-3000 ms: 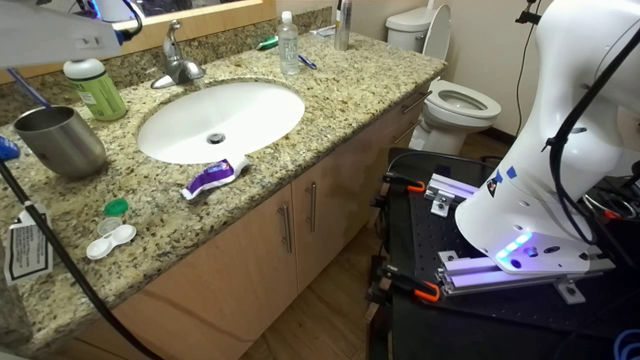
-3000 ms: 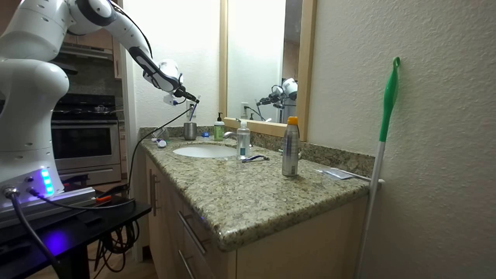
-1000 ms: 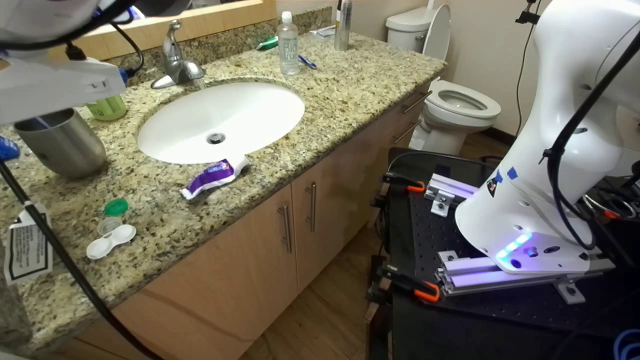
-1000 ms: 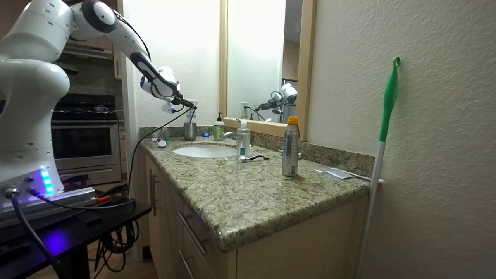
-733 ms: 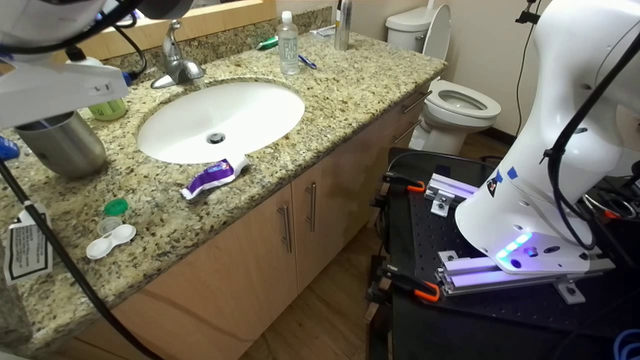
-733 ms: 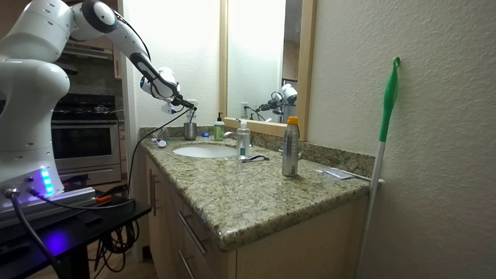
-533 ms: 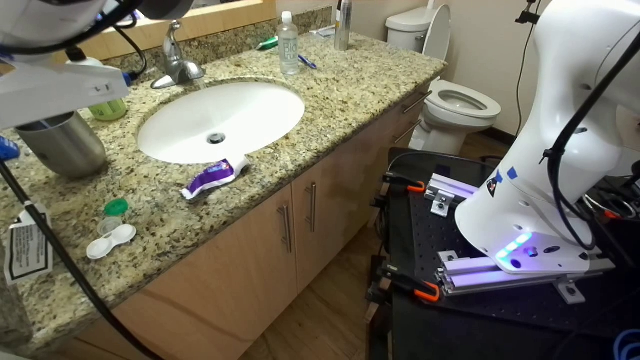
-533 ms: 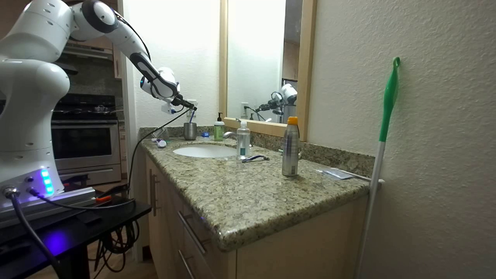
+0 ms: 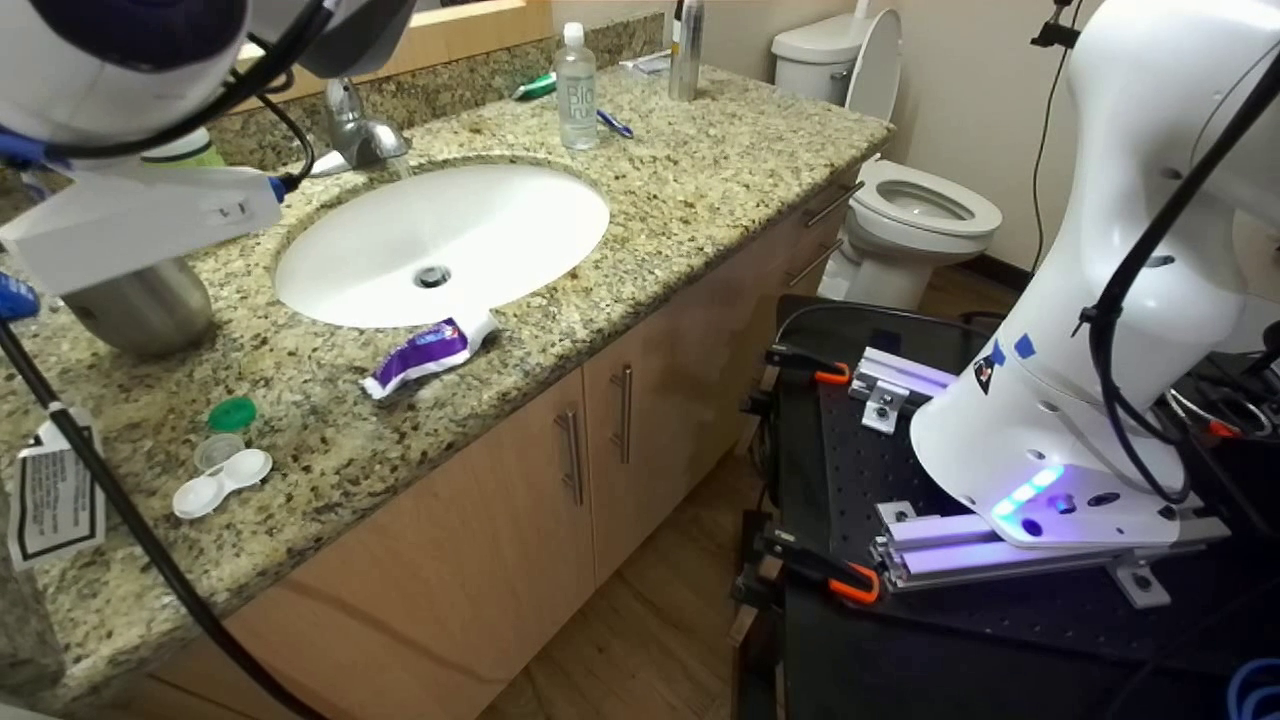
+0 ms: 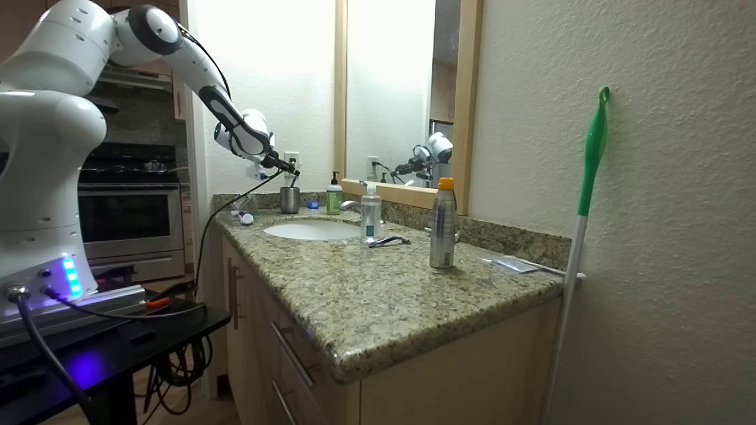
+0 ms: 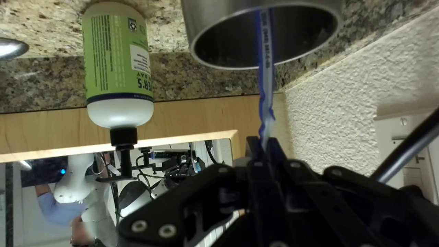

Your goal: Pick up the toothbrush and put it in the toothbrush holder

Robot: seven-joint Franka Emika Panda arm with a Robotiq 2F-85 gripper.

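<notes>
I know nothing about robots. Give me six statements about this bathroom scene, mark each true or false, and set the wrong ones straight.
1. The gripper is closed on the toothbrush. True.
2. A green soap bottle stands near the metal cup. True.
3. The toothbrush is wholly outside the metal cup. False: its lower end is inside.
4. The toothpaste tube lies beside the sink. True.
5. The metal cup is lying on its side. False: it stands upright.
6. The toothpaste tube is plain green. False: it is purple and white.
</notes>
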